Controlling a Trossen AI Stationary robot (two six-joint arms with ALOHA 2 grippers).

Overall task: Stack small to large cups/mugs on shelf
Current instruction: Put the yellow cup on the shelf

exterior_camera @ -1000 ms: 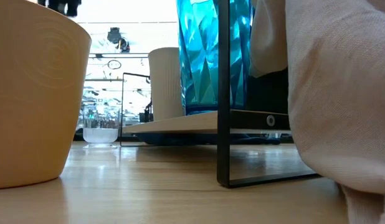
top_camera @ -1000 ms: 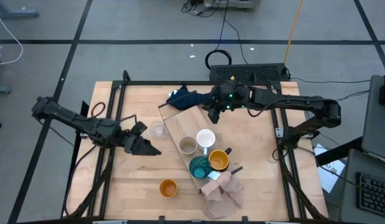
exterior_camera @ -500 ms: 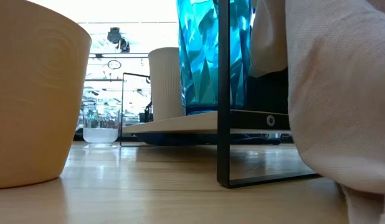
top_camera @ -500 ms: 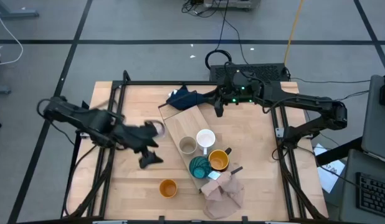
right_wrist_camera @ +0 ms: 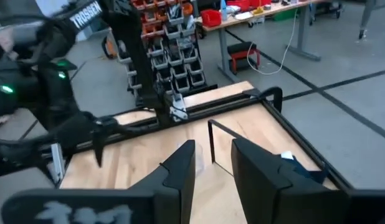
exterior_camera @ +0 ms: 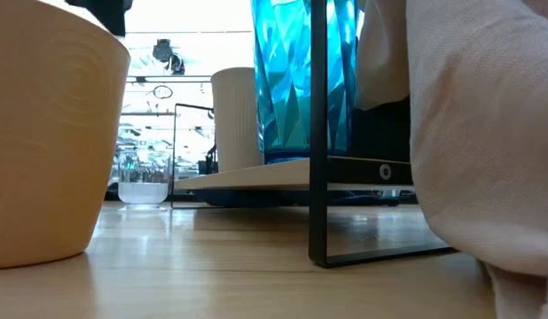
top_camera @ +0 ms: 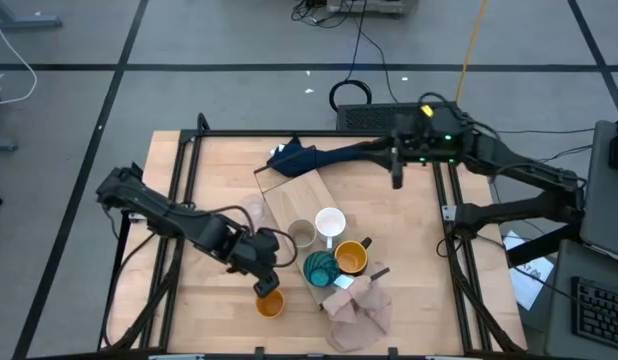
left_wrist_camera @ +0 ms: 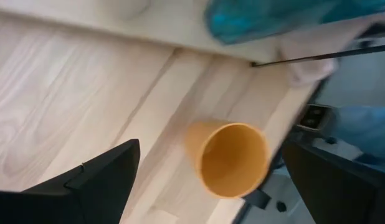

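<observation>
The orange cup (top_camera: 270, 302) stands upright on the table near its near edge, to the left of the shelf's near end. My left gripper (top_camera: 266, 283) hovers just above it, open wide; in the left wrist view the orange cup (left_wrist_camera: 233, 158) lies ahead of my left gripper (left_wrist_camera: 210, 152), between the spread fingers and apart from both. The pale wood shelf (top_camera: 294, 195) lies slantwise and carries the beige-grey cup (top_camera: 301, 234), white mug (top_camera: 330, 222), teal cup (top_camera: 320, 268) and mustard mug (top_camera: 351, 258). The clear glass (top_camera: 253, 210) stands on the table beside the shelf's left edge. My right gripper (top_camera: 396, 175) is only a little open, off by the far right.
A dark blue cloth (top_camera: 299, 157) lies at the shelf's far end. A pinkish-beige cloth (top_camera: 357, 305) is heaped at its near end, close to the orange cup. A black metal frame (top_camera: 189, 150) runs round the table. Bare wood shows to the left of the orange cup.
My left arm has swung from the table's left side toward the near edge and to the right, ending over the orange cup. My right arm has drawn back from the shelf's far end toward the table's far right corner. No cup has moved.
</observation>
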